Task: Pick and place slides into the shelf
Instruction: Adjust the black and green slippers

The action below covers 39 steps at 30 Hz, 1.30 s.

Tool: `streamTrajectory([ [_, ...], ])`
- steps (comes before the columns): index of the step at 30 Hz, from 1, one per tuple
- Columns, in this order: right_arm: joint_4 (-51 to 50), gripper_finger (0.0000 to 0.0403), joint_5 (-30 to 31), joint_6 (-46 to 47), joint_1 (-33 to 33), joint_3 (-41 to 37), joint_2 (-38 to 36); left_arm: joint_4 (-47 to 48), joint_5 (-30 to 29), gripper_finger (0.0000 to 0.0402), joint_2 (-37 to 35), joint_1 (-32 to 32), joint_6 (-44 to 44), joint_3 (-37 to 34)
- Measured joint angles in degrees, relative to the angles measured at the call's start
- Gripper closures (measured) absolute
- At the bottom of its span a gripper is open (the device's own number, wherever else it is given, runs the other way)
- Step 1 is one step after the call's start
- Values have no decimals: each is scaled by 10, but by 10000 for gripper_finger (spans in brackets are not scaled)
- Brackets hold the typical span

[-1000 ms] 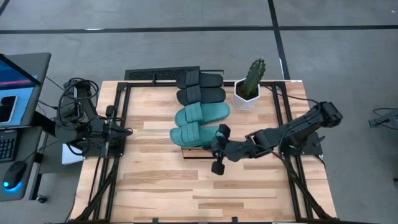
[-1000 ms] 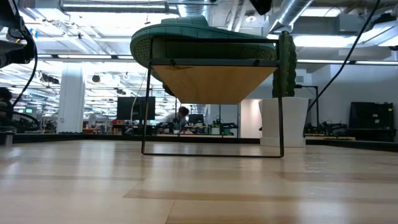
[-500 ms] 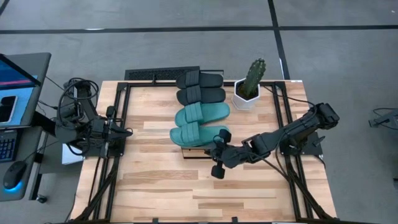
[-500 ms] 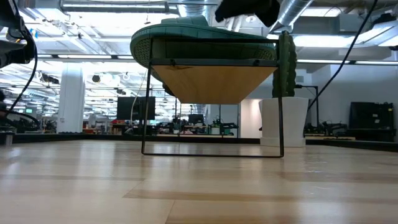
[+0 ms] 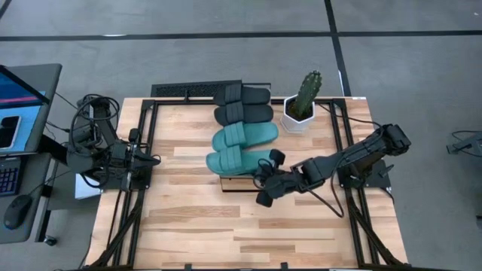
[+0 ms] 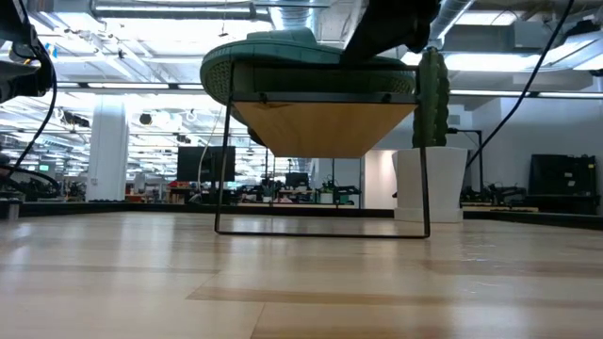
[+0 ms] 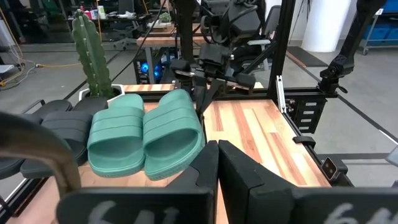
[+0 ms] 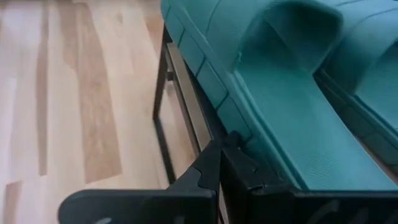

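Observation:
All four slides lie side by side, soles down, on the shelf: two black ones at its far end, two teal ones nearer. The nearest teal slide overhangs the plank's left side, as the low view shows on the shelf. My right gripper is shut, at this slide's right part on its near side. My left gripper waits, shut, at the table's left edge and shows as shut fingers in its wrist view. My right gripper has its shut fingertips against the near side wall of the nearest teal slide's sole, just above the shelf's black frame rail. It comes slanting down from the table's right and near side. The slide lies flat on the shelf.
A cactus in a white pot stands just right of the shelf's far end and shows as a cactus in the low view. Bare wood tabletop spreads near and left of the shelf. A black frame borders the table.
My right gripper has come down and in toward the nearest teal slide, turning about as it went; in the low view it has dropped from the top edge onto the slide's right part. The slide's near edge has shifted slightly.

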State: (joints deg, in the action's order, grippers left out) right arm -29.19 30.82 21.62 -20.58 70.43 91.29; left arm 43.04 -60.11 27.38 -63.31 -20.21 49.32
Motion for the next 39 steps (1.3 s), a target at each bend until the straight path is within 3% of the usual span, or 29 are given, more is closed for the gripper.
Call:
streamTrajectory([
  [39, -83, 403, 37, -33, 15, 35, -3, 0, 11, 401, 13, 0, -6, 0],
])
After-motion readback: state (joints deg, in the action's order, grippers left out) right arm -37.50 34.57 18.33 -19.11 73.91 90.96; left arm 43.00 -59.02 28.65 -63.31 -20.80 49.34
